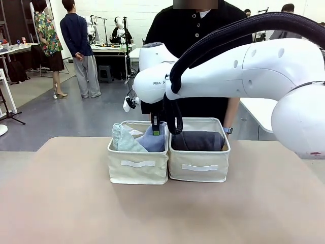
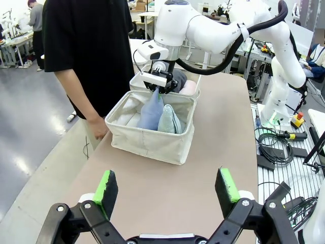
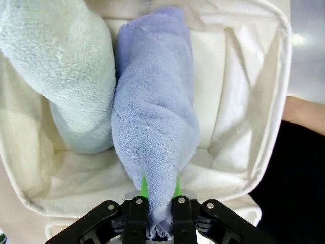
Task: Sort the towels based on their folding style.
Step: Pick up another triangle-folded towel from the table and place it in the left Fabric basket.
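My right gripper [image 1: 156, 130] hangs over the left cream bin [image 1: 138, 170] and is shut on the tip of the periwinkle cone towel [image 3: 155, 117], which stands inside that bin. The pale mint-blue cone towel [image 3: 61, 71] leans beside it in the same bin [image 3: 244, 91]. In the right bin [image 1: 199, 170] lies a dark grey rolled towel [image 1: 197, 140]; a pink roll [image 2: 189, 87] shows there in the left wrist view. My left gripper [image 2: 166, 189] is open above the bare table, well short of the bins, with nothing between its green pads [image 2: 106, 187].
A person in a black top [image 1: 195, 30] stands at the far table edge behind the bins, one hand [image 2: 97, 128] resting by the left bin. The tan tabletop [image 1: 76, 203] spreads in front of the bins. Cables and gear [image 2: 277, 147] lie beside the table.
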Available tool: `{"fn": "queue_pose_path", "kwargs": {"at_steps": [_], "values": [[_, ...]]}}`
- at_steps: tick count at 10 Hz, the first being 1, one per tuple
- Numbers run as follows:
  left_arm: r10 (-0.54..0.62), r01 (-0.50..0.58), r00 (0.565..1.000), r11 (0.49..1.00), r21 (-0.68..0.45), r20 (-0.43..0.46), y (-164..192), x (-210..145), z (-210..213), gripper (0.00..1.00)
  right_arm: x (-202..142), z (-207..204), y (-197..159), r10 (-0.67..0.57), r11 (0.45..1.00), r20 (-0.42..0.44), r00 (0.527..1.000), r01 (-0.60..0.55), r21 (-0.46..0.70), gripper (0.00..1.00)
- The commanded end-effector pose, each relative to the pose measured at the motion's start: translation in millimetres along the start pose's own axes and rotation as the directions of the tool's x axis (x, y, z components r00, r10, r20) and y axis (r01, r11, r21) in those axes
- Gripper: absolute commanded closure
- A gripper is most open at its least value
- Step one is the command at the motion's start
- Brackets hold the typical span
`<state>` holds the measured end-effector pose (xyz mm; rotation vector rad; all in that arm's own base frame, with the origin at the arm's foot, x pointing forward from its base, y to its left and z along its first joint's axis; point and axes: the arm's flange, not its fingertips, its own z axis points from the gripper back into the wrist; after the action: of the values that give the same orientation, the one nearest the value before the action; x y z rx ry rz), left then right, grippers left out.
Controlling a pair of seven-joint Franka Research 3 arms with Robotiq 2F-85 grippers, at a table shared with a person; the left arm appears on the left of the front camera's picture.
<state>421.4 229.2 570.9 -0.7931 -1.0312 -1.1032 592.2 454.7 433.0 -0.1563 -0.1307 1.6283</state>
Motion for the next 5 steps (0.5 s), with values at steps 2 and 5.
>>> {"fn": "queue_pose_path", "kwargs": {"at_steps": [2,5], "values": [[-0.004,0.004,1.0,1.0,0.013,0.006,-2.0,0.5,-0.6,0.0,12.3,-13.8,-10.8,0.04,0.999,-0.026,0.999,-0.04,0.026,0.84],[-0.004,0.004,1.0,1.0,0.013,0.006,-2.0,0.5,-0.6,0.0,12.7,-13.5,-8.0,0.051,0.999,-0.032,0.998,-0.05,0.019,0.24]]}}
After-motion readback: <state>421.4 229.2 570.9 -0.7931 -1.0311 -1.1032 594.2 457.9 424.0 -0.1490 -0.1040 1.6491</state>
